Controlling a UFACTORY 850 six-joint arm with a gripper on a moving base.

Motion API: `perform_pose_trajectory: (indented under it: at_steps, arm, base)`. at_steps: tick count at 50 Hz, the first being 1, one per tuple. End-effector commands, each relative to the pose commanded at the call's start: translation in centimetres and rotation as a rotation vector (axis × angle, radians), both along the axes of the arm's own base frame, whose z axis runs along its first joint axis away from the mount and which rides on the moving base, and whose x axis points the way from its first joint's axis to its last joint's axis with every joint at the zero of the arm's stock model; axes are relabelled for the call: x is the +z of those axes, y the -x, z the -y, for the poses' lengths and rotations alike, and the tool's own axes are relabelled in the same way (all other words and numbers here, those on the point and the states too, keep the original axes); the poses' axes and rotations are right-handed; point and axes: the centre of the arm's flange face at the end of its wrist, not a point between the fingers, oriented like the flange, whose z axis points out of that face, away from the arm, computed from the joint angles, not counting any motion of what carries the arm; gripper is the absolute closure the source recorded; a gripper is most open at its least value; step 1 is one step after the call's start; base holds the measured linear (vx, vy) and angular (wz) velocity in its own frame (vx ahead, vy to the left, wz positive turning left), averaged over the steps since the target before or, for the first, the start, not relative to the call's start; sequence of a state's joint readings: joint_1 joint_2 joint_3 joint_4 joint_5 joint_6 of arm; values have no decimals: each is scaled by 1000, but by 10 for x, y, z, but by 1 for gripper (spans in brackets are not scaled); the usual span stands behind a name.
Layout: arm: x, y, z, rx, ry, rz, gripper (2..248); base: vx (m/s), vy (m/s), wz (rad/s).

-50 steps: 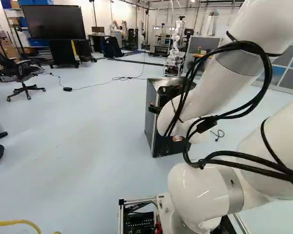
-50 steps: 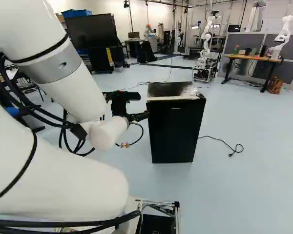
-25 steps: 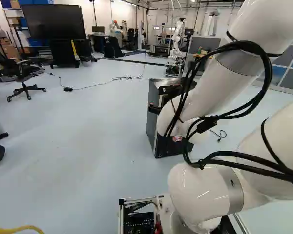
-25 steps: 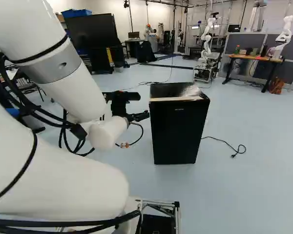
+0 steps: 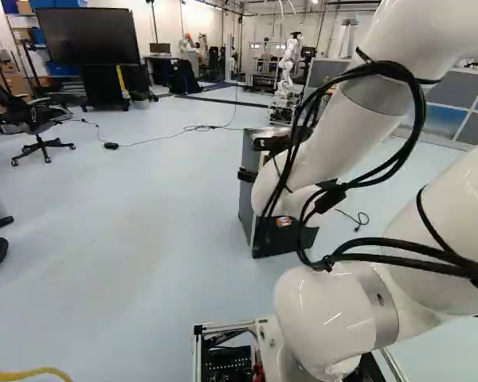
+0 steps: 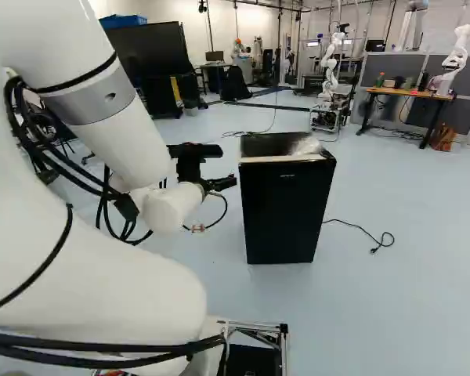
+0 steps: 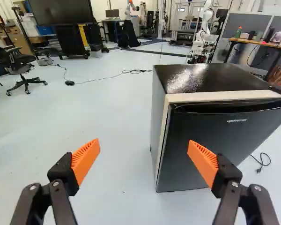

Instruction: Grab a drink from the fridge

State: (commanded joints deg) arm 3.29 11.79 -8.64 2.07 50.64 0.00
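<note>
My gripper (image 6: 221,185) is held out to the left of the black fridge (image 6: 286,211) in the right base view. Seen from the wrist, the gripper (image 7: 144,143) has its orange pads wide apart with nothing between them. One finger overlaps the lower front of the fridge (image 7: 215,145); the other has bare floor behind it. The fridge door is closed, with a recessed grip along its upper edge, and its inside is hidden. In the left base view my arm covers much of the fridge and the gripper.
A cable (image 6: 352,226) lies on the floor beside the fridge. Beyond stand a wooden table (image 6: 403,92), a large screen (image 5: 88,36), an office chair (image 5: 36,123) and another robot (image 6: 329,78). A yellow hose (image 5: 24,372) lies near the base.
The base first moved slightly, bringing the fridge a little nearer and rightward in the base views. Since then my arm's upper links have shifted left in the left base view; the gripper moved slightly.
</note>
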Motion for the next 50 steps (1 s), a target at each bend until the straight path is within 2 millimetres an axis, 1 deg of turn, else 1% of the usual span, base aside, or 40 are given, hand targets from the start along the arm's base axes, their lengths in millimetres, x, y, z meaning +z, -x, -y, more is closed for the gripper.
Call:
perform_pose_trajectory:
  at_steps: [12, 35, 50]
  arm:
    - [-2, -21, -9, -14, -17, 8, 3]
    - [-13, -61, -26, -92, -48, 45, 3]
    - [-23, -81, -33, -175, -62, 77, 3]
  base:
    - [0, 0, 0]
    - [0, 0, 0]
    - [0, 0, 0]
